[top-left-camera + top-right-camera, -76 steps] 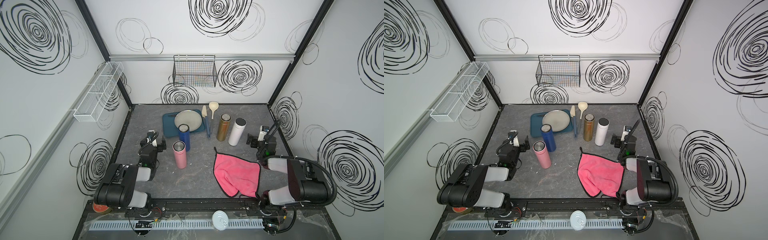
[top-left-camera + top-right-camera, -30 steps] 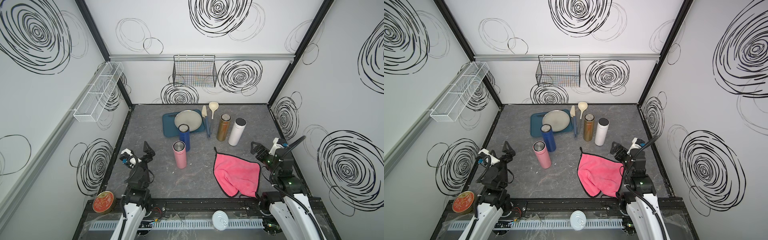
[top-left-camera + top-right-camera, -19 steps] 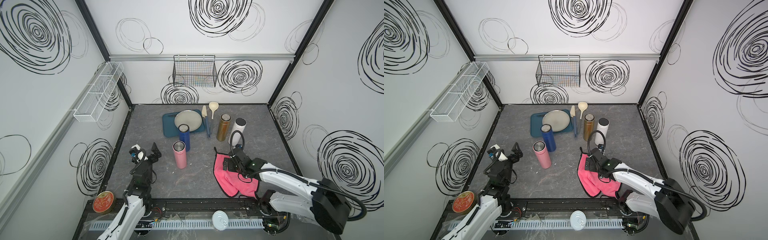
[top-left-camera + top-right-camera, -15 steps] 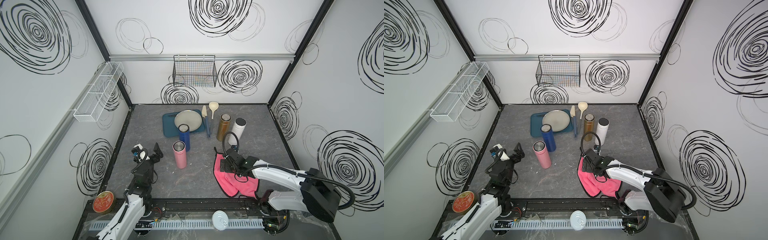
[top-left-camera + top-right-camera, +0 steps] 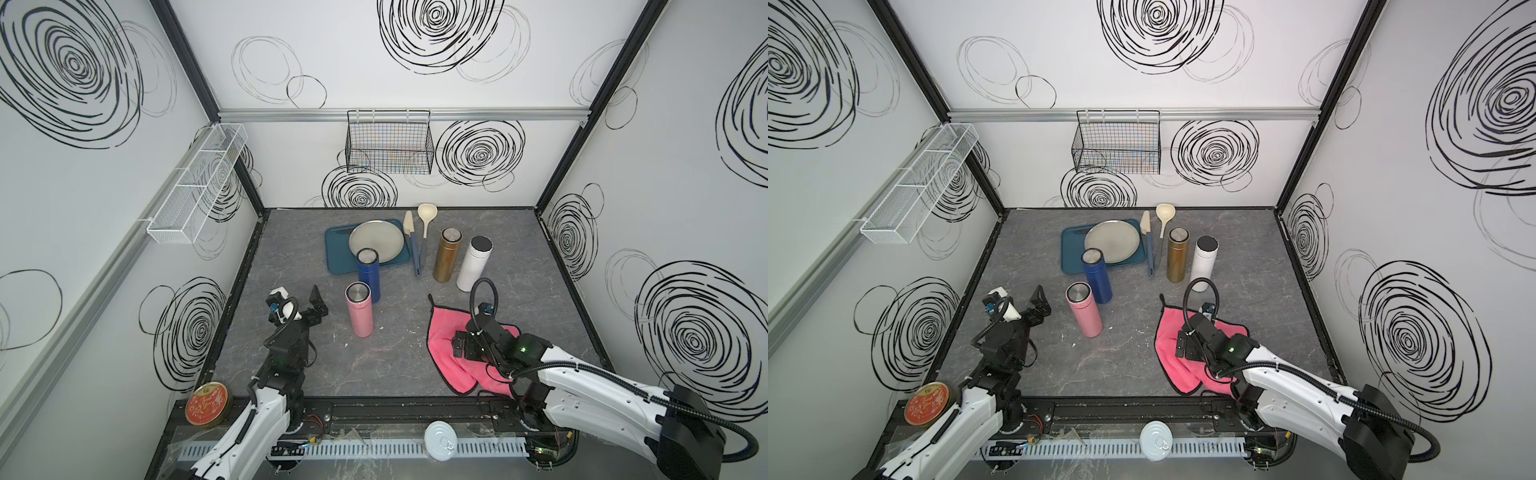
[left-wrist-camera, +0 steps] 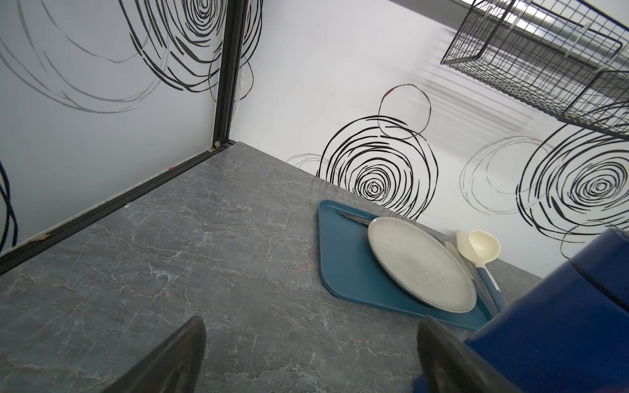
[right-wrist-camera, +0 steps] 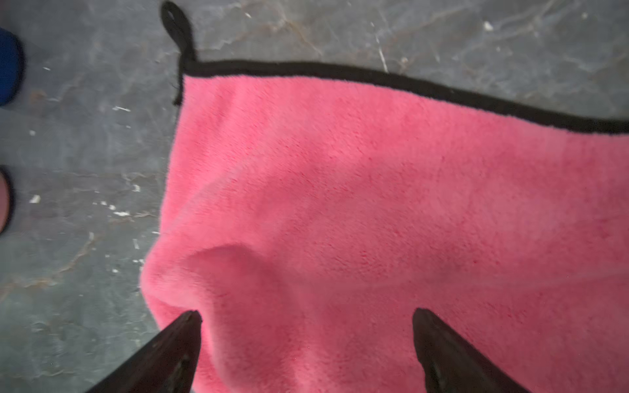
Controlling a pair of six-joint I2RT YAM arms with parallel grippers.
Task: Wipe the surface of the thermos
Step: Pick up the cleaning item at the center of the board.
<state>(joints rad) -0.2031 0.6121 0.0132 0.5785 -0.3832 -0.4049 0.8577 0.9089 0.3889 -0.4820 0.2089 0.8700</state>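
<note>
**Both pincers wide open, nothing held**

The right pincer (image 7: 306, 314) points down at the pink cloth (image 5: 442, 332). Its jaws are spread wide with a soft fold of cloth bulging between the tips, nothing pinched. I cannot tell if the tips touch the fabric. The cloth lies crumpled near the front right corner of the surface (image 5: 291, 249).

The left pincer (image 6: 311, 325) is also fully spread and empty. It hangs above the surface near the left edge, beside the pink thermos (image 5: 360, 311) but apart from it.

Four thermoses are upright, and I cannot tell which one is meant. The pink one is left of centre toward the front, with the blue thermos (image 5: 369, 276) just behind it at the front edge of the teal tray (image 5: 336, 253). The gold thermos (image 5: 446, 255) and white thermos (image 5: 473, 264) stand side by side, right of centre.

A plate (image 5: 376, 241) lies on the tray. A spatula (image 5: 409, 226) and ladle (image 5: 426, 214) lie just right of it.
</note>
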